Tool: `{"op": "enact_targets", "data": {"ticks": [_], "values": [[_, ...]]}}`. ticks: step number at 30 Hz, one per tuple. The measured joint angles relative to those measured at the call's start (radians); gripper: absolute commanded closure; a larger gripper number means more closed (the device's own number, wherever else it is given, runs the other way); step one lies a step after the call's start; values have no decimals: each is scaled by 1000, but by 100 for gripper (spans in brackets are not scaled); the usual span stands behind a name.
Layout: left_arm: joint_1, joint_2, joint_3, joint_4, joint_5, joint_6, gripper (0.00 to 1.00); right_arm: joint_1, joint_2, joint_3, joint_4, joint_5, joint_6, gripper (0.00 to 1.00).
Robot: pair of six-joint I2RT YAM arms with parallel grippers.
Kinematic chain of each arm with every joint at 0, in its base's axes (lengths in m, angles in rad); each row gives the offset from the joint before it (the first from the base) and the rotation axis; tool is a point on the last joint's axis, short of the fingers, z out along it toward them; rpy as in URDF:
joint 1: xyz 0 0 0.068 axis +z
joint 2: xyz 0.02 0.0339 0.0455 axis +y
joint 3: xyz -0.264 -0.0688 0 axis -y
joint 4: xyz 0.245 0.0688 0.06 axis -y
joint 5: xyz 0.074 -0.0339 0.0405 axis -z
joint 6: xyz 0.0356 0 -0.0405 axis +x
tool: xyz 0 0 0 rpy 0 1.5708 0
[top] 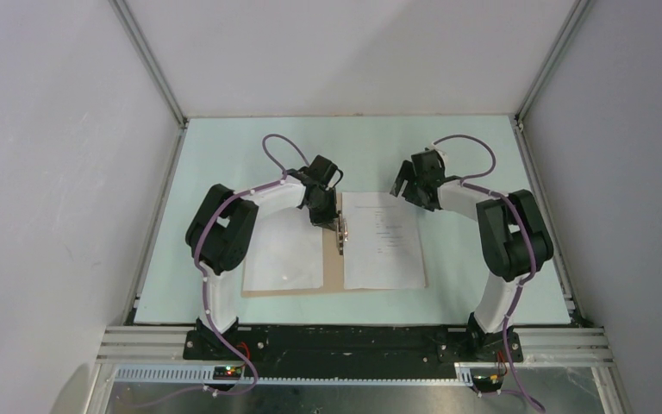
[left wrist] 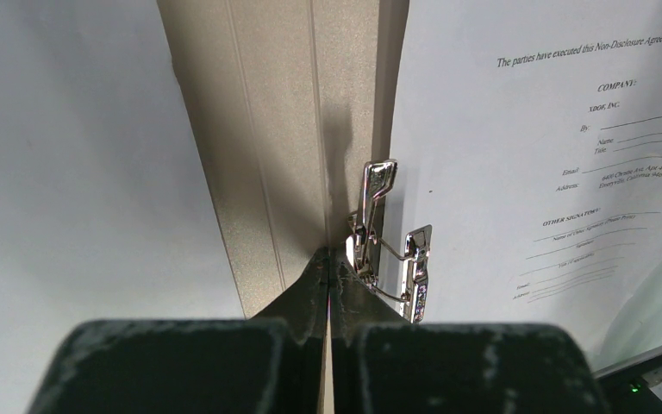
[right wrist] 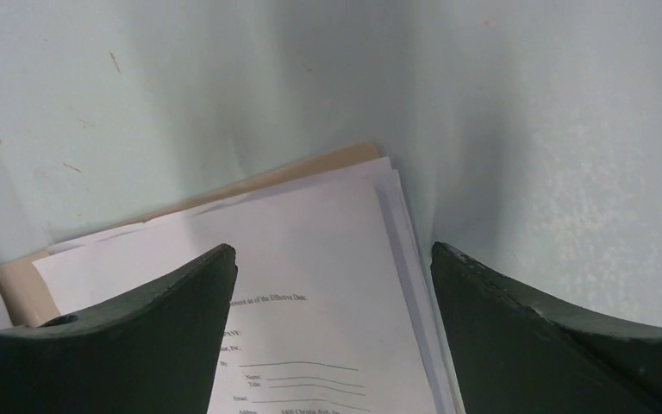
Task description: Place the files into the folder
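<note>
Where files [top: 383, 241] reach folder [right wrist: 349, 158] corner, right hand [right wrist: 332, 250] spread above

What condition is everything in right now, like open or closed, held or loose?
Flat tan cardboard folder: open, lying flat.
White printed paper sheets: stacked on the folder's right half, unheld.
Blank white sheet: flat on the folder's left half.
Small metal spine clip: beside the sheets' edge; clamped or not, cannot tell.
Left pincer: shut, at the folder's spine.
Right pincer: open, above the sheets' corner.
</note>
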Motion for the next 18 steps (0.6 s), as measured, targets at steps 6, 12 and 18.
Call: {"op": "enact_targets", "data": {"ticks": [6, 12, 18], "values": [[0, 1, 1, 0, 0, 0, 100, 1, 15, 7, 40, -26, 3, 12], [0, 2, 3, -1, 1, 0, 100, 13, 16, 7, 43, -22, 3, 11], [0, 5, 7, -6, 1, 2, 100, 29, 16, 7, 40, 9, -1, 11]]}}
